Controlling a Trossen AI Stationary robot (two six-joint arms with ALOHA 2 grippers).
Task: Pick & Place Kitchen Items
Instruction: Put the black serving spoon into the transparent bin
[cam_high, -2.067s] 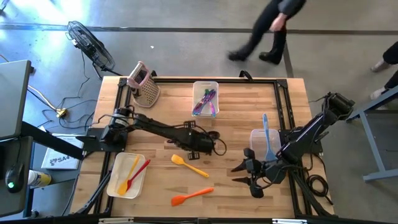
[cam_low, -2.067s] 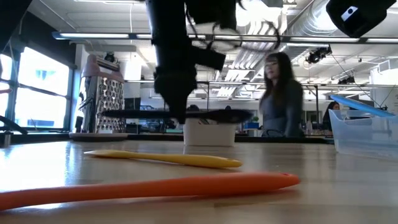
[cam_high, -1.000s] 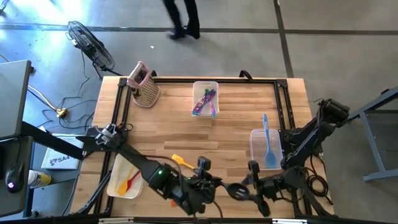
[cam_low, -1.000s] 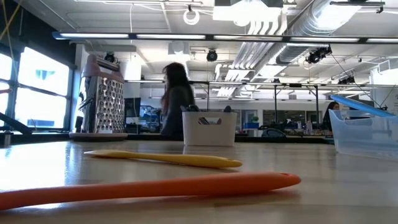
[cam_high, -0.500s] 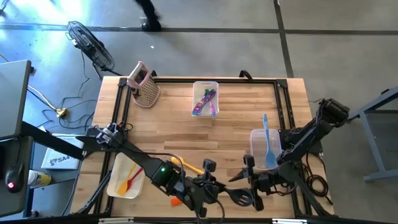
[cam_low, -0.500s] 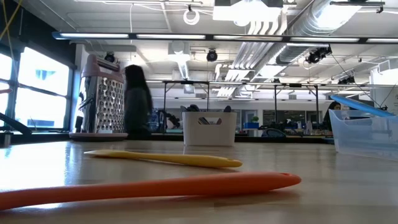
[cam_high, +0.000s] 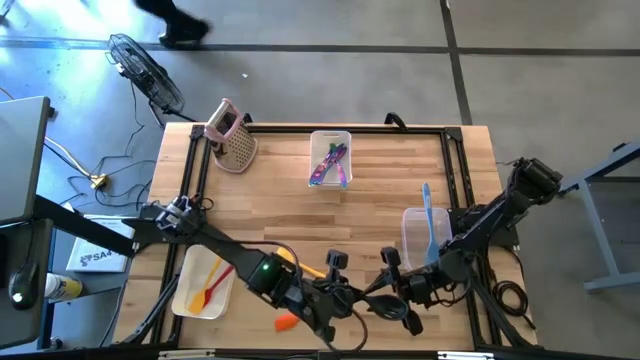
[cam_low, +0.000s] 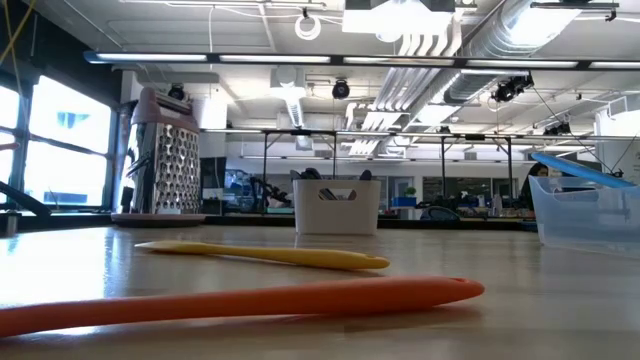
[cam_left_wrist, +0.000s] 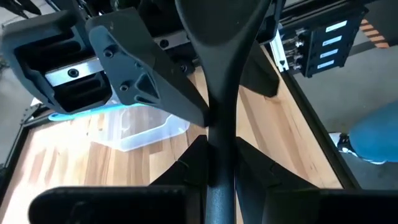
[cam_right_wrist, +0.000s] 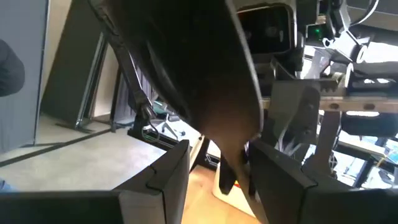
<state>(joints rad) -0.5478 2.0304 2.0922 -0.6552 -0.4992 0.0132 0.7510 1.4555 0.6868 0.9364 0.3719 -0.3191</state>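
Two matte black arms (cam_high: 215, 245), green status light on left, black cables at right base.

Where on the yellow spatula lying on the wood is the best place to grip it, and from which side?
Judging from the low view, grip the yellow spatula at mid-handle, from straight above, fingers straddling its width. It lies flat and slim on the table, so a sideways approach finds little to pinch; the orange spatula lies apart, nearer the camera.
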